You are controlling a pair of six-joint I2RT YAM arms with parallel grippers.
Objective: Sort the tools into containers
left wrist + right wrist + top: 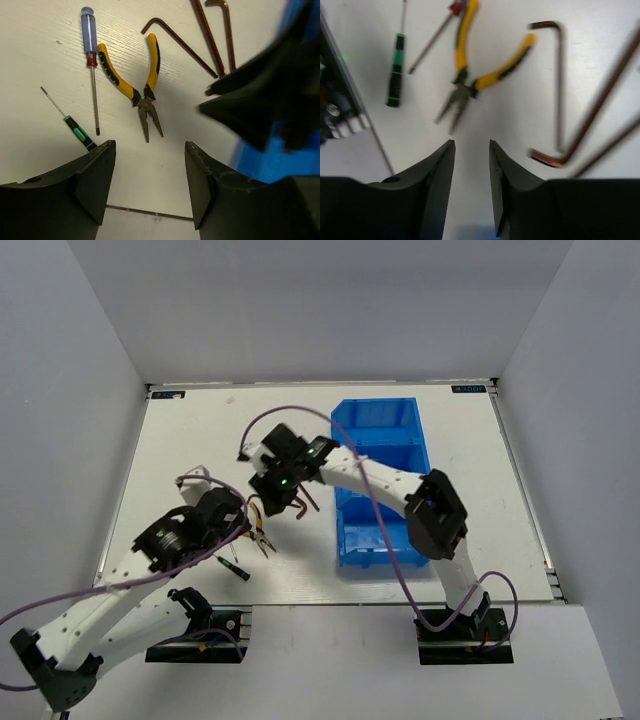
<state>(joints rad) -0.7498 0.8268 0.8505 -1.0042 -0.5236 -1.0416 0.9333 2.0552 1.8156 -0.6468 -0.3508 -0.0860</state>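
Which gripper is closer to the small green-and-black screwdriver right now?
Left. The left gripper hovers just beside the green-and-black screwdriver, whose handle reaches its finger's edge in the left wrist view. The right gripper is farther off, on the far side of the pliers.

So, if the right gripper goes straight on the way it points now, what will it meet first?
Probably the nose of the pliers, directly ahead of the right gripper; depth is unclear, so it might touch the table first.
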